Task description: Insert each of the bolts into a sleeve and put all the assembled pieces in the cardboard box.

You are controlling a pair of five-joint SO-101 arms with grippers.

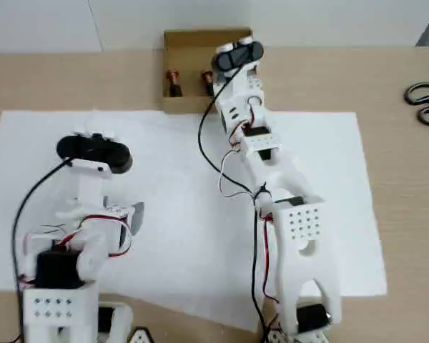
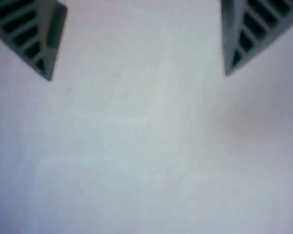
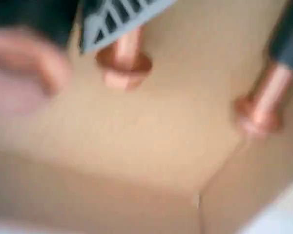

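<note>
High view: we see the right gripper [image 1: 229,69] reaching into the small brown cardboard box [image 1: 200,37], which stands at the far side of the light wooden table [image 1: 57,78]. Two copper-coloured bolts seated in dark sleeves lie inside that box. The near piece [image 1: 208,80] is just beside this gripper, and the far piece [image 1: 173,80] is a little beyond it, towards the left arm's side. In the right wrist view, copper ends show against the brown cardboard floor close under the gripper, but they are blurred. We cannot tell whether this gripper is open or has hold of anything. In the left wrist view, the left gripper [image 2: 136,73] is spread wide and holds nothing, with the white paper sheet [image 2: 146,161] directly beneath it. From above, we find it well apart from the box and from both pieces. A pair of black-handled scissors [image 1: 423,100] lies on the bare wood beyond the sheet's edge, out past the right arm and far from either gripper.
</note>
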